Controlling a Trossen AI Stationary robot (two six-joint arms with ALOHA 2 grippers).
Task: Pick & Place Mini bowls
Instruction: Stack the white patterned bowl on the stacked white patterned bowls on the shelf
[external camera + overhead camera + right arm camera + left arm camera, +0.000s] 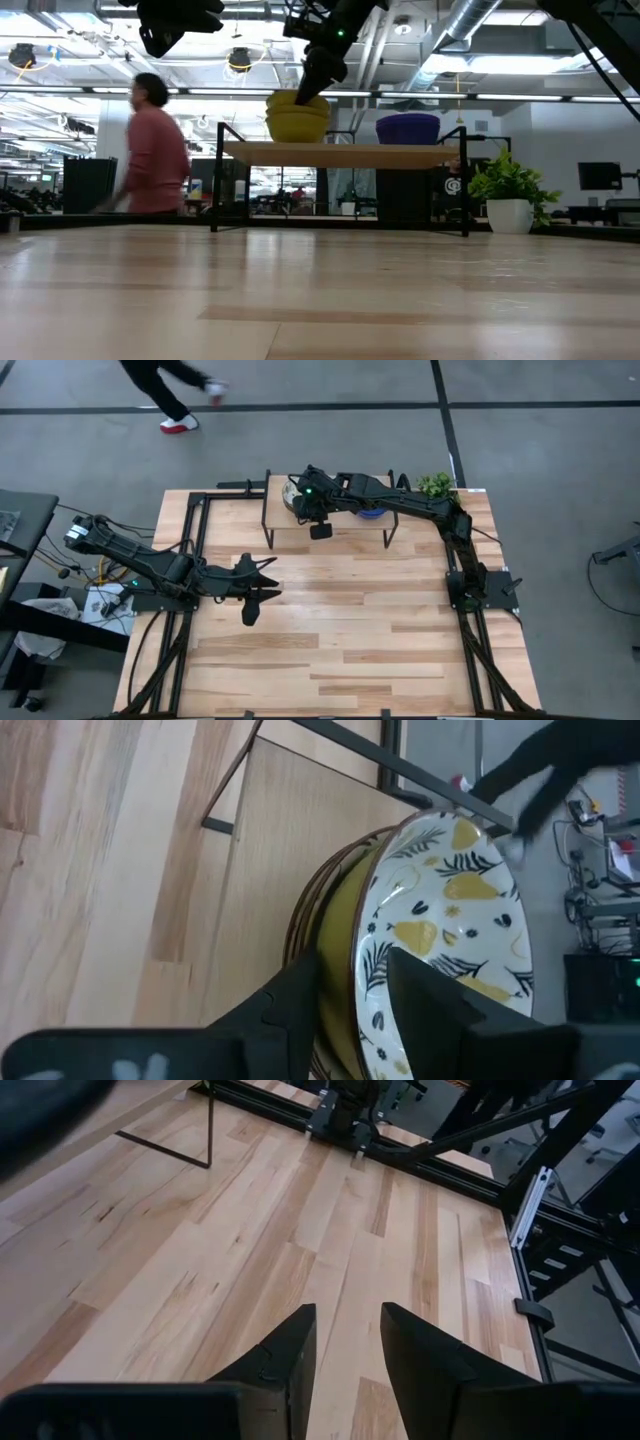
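Closest to the lens, the right jaws pinch the rim of the top bowl (450, 900), one finger inside it and one outside. This bowl is glossy white inside, scattered with yellow pears and dark leafy sprigs, and plain mustard yellow outside. It crowns a stack of patterned bowls (297, 117) whose rims nest beneath it. The stack stands on the left end of a raised shelf (340, 152), a pale wooden board on thin black legs at the far edge of the counter (200, 1280). In the low view the top bowl sits slightly tilted on the stack.

On the same shelf, toward its right end and apart from the yellow stack, are the blue bowls (408, 128), deep solid blue and shiny; how many are nested there cannot be told. The right arm reaches across above them.

A small green potted plant (510, 185) stands just beyond the shelf's right end.

The left jaws hang over bare counter well in front of the shelf, toward its left side, a narrow gap between them and nothing held.

Behind the shelf, a person (155, 150) in a red top is in the room.
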